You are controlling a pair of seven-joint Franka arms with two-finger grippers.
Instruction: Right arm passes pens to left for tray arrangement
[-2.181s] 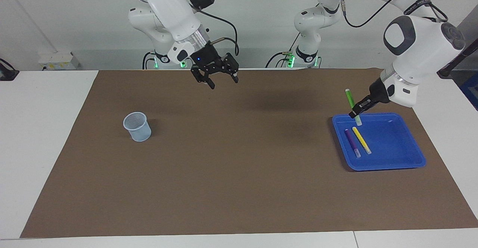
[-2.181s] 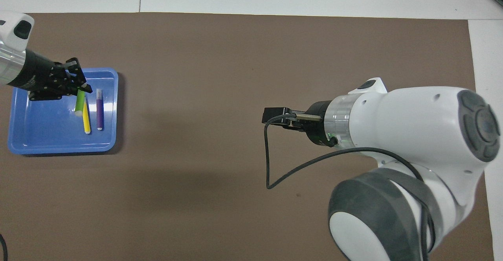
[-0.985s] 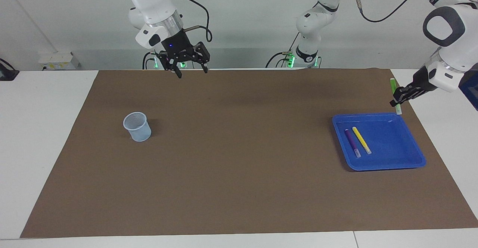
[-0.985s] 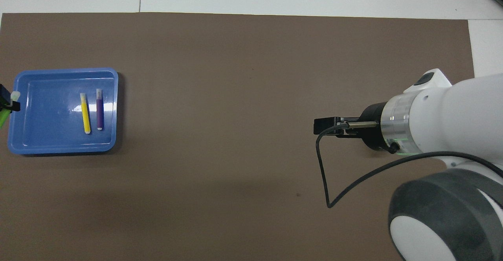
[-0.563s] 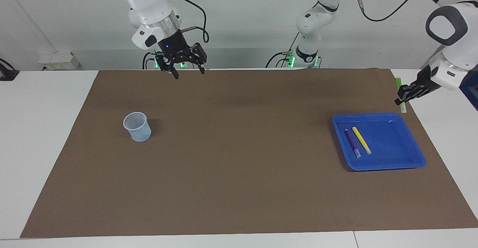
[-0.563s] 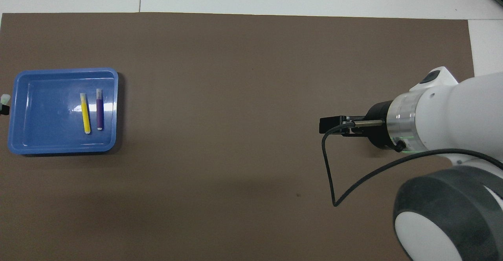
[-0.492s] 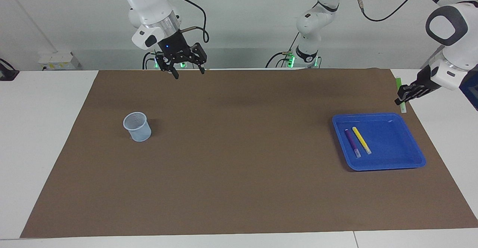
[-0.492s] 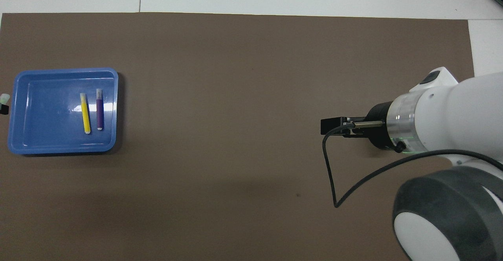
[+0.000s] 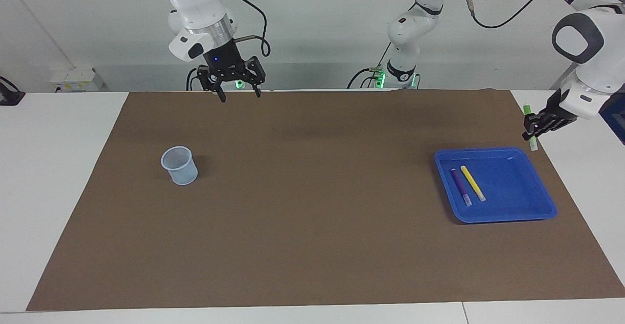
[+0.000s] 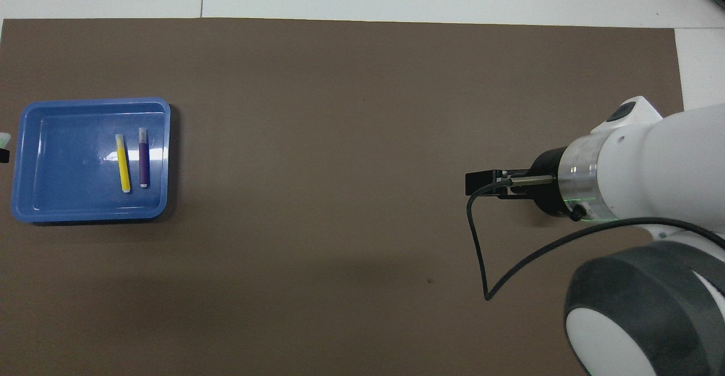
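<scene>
Still outside the tray [image 9: 539,181]: green pen [image 9: 529,125] pinched upright in left gripper [image 9: 533,126], just off the tray's rim at the left arm's end; purple pen [image 9: 460,186] and yellow pen [image 9: 473,183] lying inside. Right gripper [image 9: 237,91] spread, empty, well apart from the tray, moving.

White worktop [image 9: 58,177], seams visible between its panels. Large brown mat [image 9: 312,246] covers most of it, bare white strips showing at both ends and along the edge farthest from the robots. Plain pale grey-white wall [image 9: 322,26] at the robots' side, darker band along its base. Small white box with yellow labels [image 9: 75,79] against the wall at the right arm's end. Dark object [image 9: 9,94] at the worktop edge there, partly cut off. Even diffuse light, soft shadows on the mat.
</scene>
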